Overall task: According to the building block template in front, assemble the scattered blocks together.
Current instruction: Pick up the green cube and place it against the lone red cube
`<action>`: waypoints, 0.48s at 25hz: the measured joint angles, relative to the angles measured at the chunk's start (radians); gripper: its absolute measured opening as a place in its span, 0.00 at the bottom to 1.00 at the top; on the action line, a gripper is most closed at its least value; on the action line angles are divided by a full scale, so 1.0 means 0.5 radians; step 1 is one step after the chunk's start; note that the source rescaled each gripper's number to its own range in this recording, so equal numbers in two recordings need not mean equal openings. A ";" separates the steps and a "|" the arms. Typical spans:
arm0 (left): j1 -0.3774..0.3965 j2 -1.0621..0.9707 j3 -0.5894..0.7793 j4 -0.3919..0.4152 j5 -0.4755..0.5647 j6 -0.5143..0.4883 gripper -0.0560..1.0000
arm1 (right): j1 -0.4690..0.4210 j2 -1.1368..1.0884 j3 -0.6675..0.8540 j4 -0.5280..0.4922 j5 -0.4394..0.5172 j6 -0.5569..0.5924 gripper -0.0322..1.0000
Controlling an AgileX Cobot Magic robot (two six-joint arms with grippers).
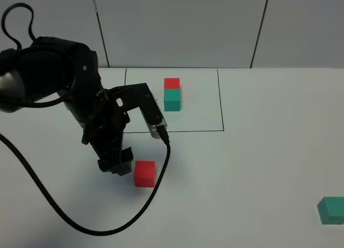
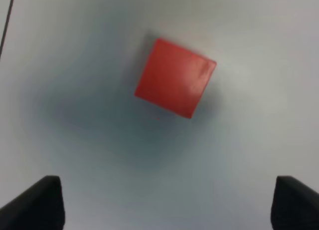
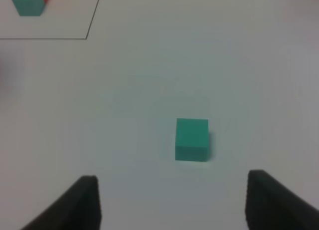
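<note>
The building block template, a red cube joined to a teal cube, sits inside a black-lined rectangle at the back of the table. One scattered block, the red cube, lies in front of the rectangle. My left gripper hangs open just to its left, apart from it. The teal scattered cube lies far right near the front edge. In the right wrist view my right gripper stands open short of that cube, with nothing between its fingers.
A black cable loops from the left arm across the white table, passing close by the red cube. A grey panelled wall rises behind the table. The template also shows in the right wrist view.
</note>
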 joint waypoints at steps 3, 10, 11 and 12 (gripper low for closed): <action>0.067 -0.077 0.080 0.000 -0.023 -0.049 1.00 | 0.000 0.000 0.000 0.000 0.000 0.000 0.57; 0.208 -0.361 0.408 -0.019 -0.163 -0.123 0.99 | 0.000 0.000 0.000 0.000 0.000 0.000 0.57; 0.224 -0.406 0.451 -0.031 -0.183 -0.132 0.99 | 0.000 0.000 0.000 0.000 0.000 0.000 0.57; 0.236 -0.450 0.502 -0.039 -0.195 -0.140 0.99 | 0.000 0.000 0.000 0.000 0.000 0.000 0.57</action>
